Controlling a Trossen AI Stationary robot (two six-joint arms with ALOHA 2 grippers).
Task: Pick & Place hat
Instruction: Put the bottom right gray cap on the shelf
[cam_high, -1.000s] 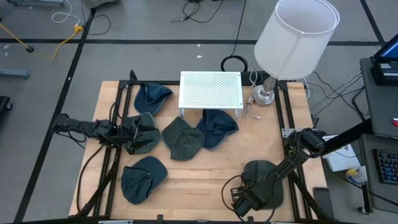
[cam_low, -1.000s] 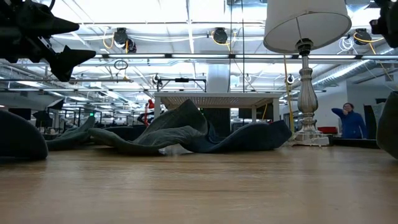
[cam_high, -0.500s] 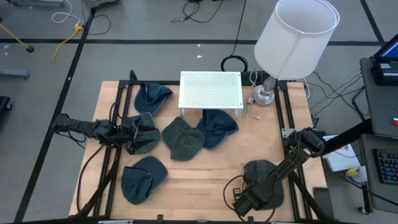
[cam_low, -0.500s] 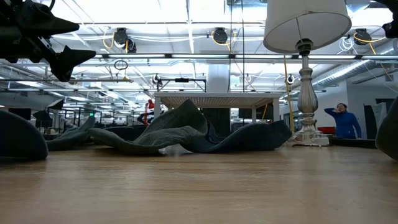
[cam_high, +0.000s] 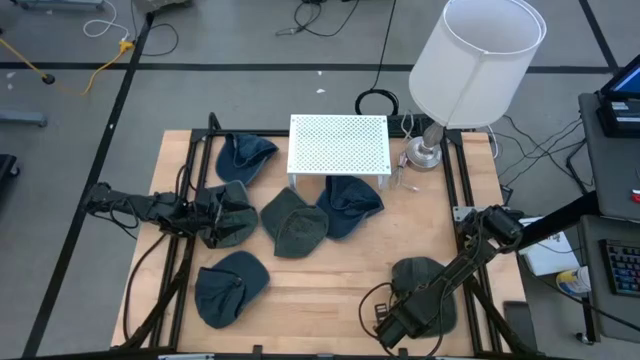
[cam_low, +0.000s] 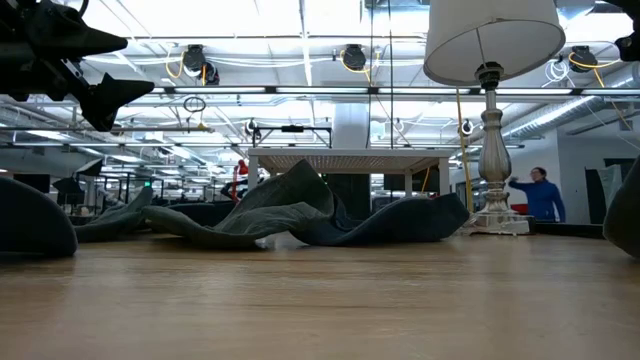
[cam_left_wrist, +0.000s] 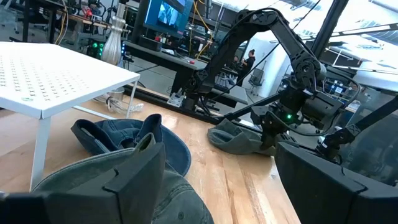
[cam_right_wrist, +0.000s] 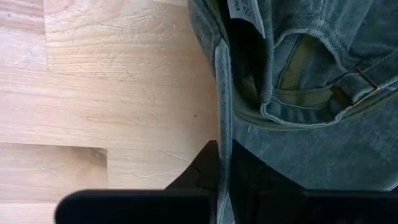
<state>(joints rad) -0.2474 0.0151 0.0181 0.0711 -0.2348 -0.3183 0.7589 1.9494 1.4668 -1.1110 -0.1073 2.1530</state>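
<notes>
Your right gripper (cam_high: 397, 322) pinches the green hat (cam_high: 425, 285) by the worktop's front-right corner; your left gripper (cam_high: 212, 218) waits spread.

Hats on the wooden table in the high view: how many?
6. A blue cap at back left, an olive cap under the left gripper, an olive cap mid-table, a navy cap by the white perforated stand, a blue cap front left, and an olive cap in the right gripper. None seems hidden.

Even, bright overhead light falls on the table (cam_high: 320, 285), with soft shadows under the hats. In the low view ceiling lights (cam_low: 300, 20) glare white and the near tabletop blurs. The left wrist's dark fingers (cam_left_wrist: 134, 180) are out of focus.
</notes>
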